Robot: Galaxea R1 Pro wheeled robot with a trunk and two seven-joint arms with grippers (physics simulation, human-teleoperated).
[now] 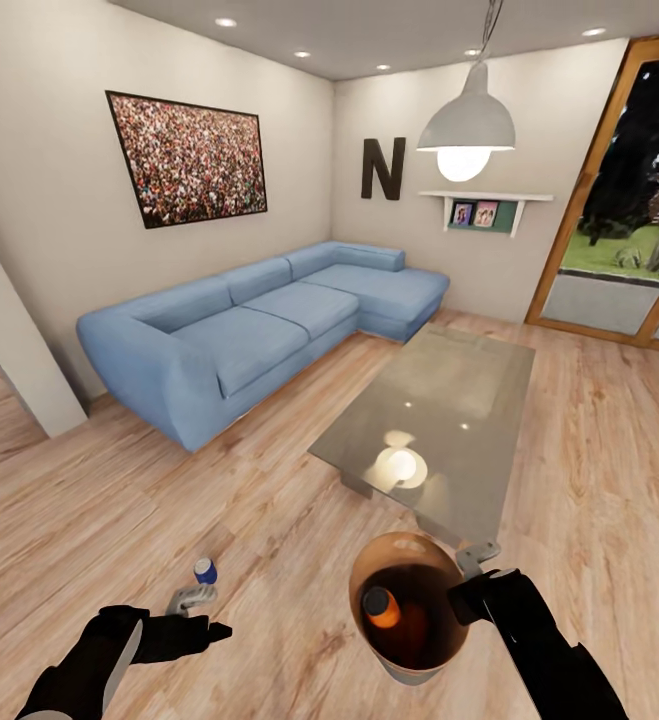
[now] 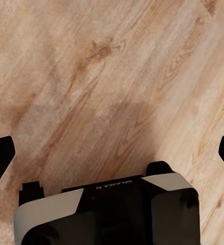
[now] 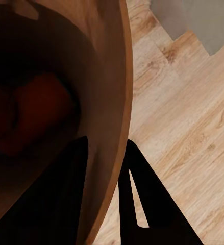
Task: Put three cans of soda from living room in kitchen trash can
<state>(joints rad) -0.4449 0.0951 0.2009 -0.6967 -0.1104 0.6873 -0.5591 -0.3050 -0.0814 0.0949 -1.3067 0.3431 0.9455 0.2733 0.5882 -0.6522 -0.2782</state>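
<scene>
Right gripper (image 1: pixel 466 580) clamps the bin (image 1: pixel 406 665) rim, carrying an orange can (image 1: pixel 379 606); left gripper (image 1: pixel 191 597) gapes, empty, near the blue can (image 1: pixel 205 571).

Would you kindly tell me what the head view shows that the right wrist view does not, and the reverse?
Head view: the blue sofa, most of the glass table, and a blue can standing on the floor just beyond the open left pincer. Right wrist view: up close, the right pincer clamps the trash can by its rim, one finger inside, one outside. Shared: the trash can's copper inside, an orange can in it, the wood floor.
</scene>
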